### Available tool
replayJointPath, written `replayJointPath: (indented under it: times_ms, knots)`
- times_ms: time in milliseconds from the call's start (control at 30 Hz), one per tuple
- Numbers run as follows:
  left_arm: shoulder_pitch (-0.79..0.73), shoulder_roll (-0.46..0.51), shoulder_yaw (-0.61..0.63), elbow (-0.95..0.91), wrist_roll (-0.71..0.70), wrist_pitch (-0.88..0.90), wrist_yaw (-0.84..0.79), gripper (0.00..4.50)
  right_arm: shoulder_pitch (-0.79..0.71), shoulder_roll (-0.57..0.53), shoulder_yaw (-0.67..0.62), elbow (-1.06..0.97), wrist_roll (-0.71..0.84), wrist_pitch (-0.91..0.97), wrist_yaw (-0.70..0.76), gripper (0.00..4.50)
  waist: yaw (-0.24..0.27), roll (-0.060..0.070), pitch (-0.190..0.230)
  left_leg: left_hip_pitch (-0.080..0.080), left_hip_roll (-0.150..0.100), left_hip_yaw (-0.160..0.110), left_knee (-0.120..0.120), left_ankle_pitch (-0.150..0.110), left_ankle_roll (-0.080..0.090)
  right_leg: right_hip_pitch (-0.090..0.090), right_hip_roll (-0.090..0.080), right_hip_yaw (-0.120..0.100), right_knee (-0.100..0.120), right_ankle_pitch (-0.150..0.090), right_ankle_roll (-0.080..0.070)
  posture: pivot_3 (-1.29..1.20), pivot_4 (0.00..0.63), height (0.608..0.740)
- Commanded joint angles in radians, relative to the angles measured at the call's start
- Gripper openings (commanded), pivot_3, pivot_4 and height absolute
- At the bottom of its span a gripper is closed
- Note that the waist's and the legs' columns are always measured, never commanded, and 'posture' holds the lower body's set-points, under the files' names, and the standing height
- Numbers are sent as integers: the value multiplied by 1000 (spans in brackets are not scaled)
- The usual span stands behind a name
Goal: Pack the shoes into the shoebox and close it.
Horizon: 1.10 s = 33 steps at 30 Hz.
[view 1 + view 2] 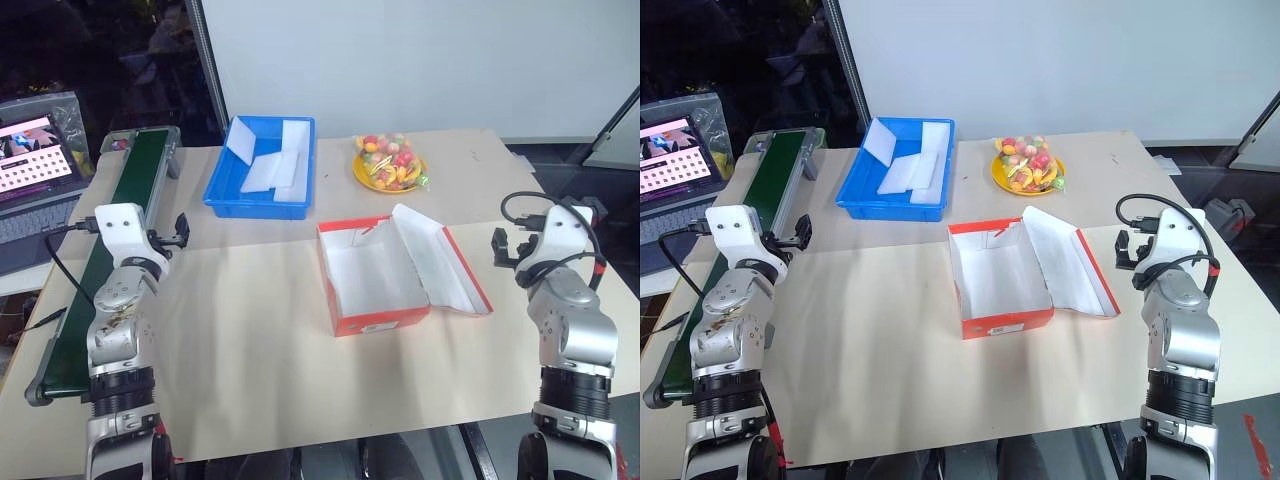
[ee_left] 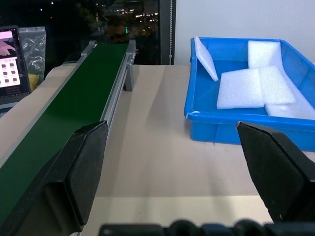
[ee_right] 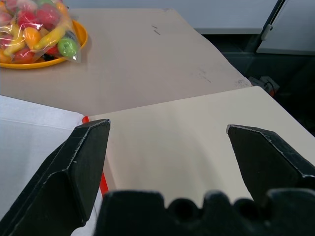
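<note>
**Two spread pincers flank an open red shoebox**

One rectangular red-orange cardboard shoebox [image 1: 372, 272] with a white inside sits near the middle of the pale paper-covered table [image 1: 250, 350], and serves here as the landmark. Its hinged lid [image 1: 440, 258] is flipped fully open and lies on the table along the box's right side, white face up. The box's long axis runs from the robot's near edge of the table toward the far edge, leaning slightly to the left as it goes away; a short red end wall with a small label faces the robot. The inside of the box shows only its white lining.

Beyond the shoebox and to its left stands a blue plastic tray [image 1: 222, 190] holding several white foam slabs [image 1: 272, 170], one of them leaning against the tray's far-left corner. Beyond the shoebox and slightly to its right is a yellow plate [image 1: 362, 176] carrying a clear bag of colourful toy fruit [image 1: 388, 160]. Far to the left of the shoebox, a long dark-green conveyor belt with a grey metal frame [image 1: 120, 215] runs along the table's edge, and a laptop with a lit screen [image 1: 35, 160] sits past it.

The left gripper [image 2: 172, 172] hovers well left of the shoebox, near the conveyor, its two black fingers spread wide with nothing between them. The right gripper [image 3: 170, 162] hovers just right of the open lid, fingers likewise spread wide and holding nothing.
</note>
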Motion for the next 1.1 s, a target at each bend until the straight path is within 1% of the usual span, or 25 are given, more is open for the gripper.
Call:
replayJointPath:
  times_ms: [33,133,167,233,300,400,500,533,567,633,733,833,967,1100]
  knots:
    - [14,26,-1,-49,21,-6,5,4449,-50,15,27,-34,8,-5,9,4500,0,0,0,0,0,0,0,0,0,0,0,0,0,0,0,0,150,724]
    - [29,23,-7,-63,12,10,-3,4449,-169,76,162,-86,49,48,82,4500,-28,0,0,1,0,2,0,0,0,-1,0,3,0,0,0,0,150,724]
    - [32,26,-12,-69,14,10,-4,4449,-196,86,216,-119,76,64,144,4500,-34,0,0,1,1,4,0,0,0,-2,1,5,1,0,0,0,150,724]
    - [44,32,-16,-83,15,7,-11,4449,-228,102,316,-264,219,148,307,4500,-35,0,0,1,2,4,0,0,0,-2,2,6,1,1,-1,0,150,724]
    - [68,38,-10,-97,9,4,-21,4449,-223,81,379,-368,307,217,409,4500,-32,0,0,1,3,3,-2,0,0,-3,4,6,1,1,-2,0,150,724]
    - [108,47,5,-118,-1,2,-41,4449,-200,33,435,-413,322,249,461,4500,-19,-1,0,-1,2,-4,-2,0,0,-1,2,-2,1,1,-1,0,150,724]
    - [167,66,36,-164,-27,8,-73,4449,-171,15,477,-437,339,248,504,4500,-8,-1,0,-1,-2,-9,-1,-3,4,-1,-1,-8,-1,3,-1,0,150,724]
    - [197,79,57,-184,-38,9,-89,4449,-164,14,501,-440,333,244,509,4500,-6,-1,0,-2,-2,-9,-1,-3,5,-1,-1,-8,-1,5,-2,0,150,724]
    - [251,101,104,-177,-39,-10,-107,4449,-150,10,554,-443,302,230,510,4500,-6,-1,0,-3,-2,-9,-1,-3,5,-1,-1,-8,-2,5,-2,0,150,724]
    - [317,130,158,-168,-43,-34,-129,4449,-134,6,617,-447,264,213,511,4500,-14,-1,0,-3,-2,-9,-3,-3,4,-2,-1,-9,-4,5,-1,0,150,724]
    - [373,167,199,-138,-42,-43,-146,4449,-115,33,638,-453,256,213,494,4500,-21,-1,0,-1,-2,-9,-4,-5,2,-3,0,-12,-7,5,-2,0,150,724]
    - [370,173,218,-149,-56,-40,-146,4449,-96,54,644,-450,249,197,490,4500,-17,-1,0,0,-2,-9,-1,-5,2,-2,0,-11,-9,5,-2,0,150,724]
    - [351,172,201,-167,-67,-16,-155,4449,-72,70,638,-441,240,160,503,4500,-3,-1,0,6,-2,-9,-1,-4,2,3,1,-11,-13,7,-4,0,150,724]
    - [341,174,180,-184,-78,4,-168,4449,-69,90,607,-453,273,156,517,4500,-1,-1,0,6,-1,-9,-2,-4,2,3,1,-11,-13,7,-4,0,150,724]
